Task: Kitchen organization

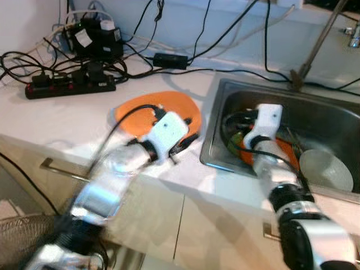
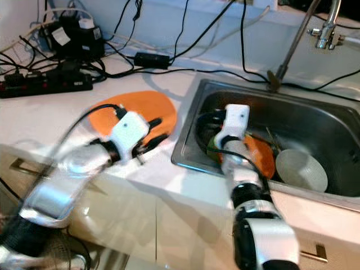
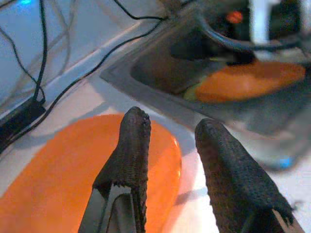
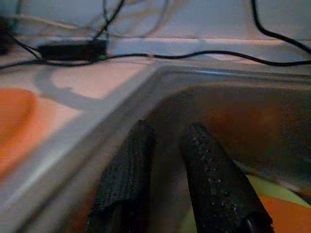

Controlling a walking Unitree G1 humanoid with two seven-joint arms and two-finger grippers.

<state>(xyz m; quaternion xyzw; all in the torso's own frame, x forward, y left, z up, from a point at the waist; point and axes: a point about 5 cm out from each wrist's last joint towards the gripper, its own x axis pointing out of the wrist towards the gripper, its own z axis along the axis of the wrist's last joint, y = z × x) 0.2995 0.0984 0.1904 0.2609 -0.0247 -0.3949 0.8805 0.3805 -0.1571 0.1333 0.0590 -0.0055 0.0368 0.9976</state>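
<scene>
The left gripper [image 3: 172, 141] has rough black fingers w/ a small gap, holding nothing, just above the flat round orange plate [image 1: 163, 107] on the white counter [image 1: 67, 118]. The right gripper [image 4: 167, 145], fingers nearly together, is above the shiny metal sink [image 1: 332, 121], near another orange plate [image 2: 261, 154].

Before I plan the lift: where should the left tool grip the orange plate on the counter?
Judging by its flat pose, take the orange plate at its raised rim nearest the sink, coming from the counter's front edge, where the left tool hovers open.
</scene>
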